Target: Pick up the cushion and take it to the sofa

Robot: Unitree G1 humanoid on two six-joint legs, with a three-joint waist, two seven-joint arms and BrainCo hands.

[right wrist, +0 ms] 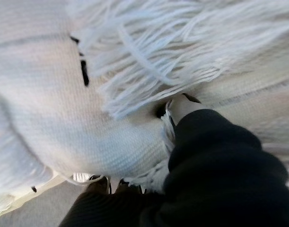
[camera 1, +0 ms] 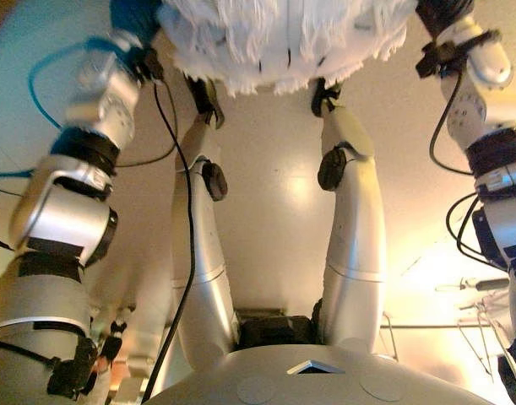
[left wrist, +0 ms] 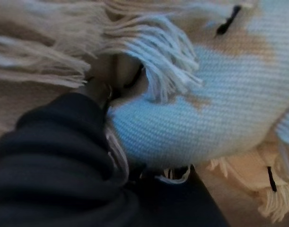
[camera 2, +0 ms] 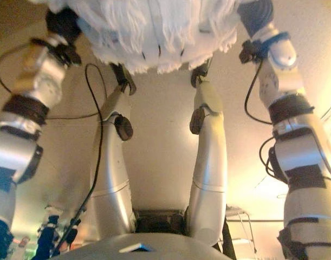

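Overhead, the cushion (camera 1: 283,42) hides both hands; wrist views bury their fingers, grip untellable

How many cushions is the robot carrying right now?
1: a white fringed cushion held up between the left hand and right hand, whose fingers are buried in its fringe. Anything behind it is hidden.

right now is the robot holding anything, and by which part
The white fringed cushion is carried between the left hand and right hand, one at each side. Their fingers are buried in the fringe, so the exact grip cannot be told.
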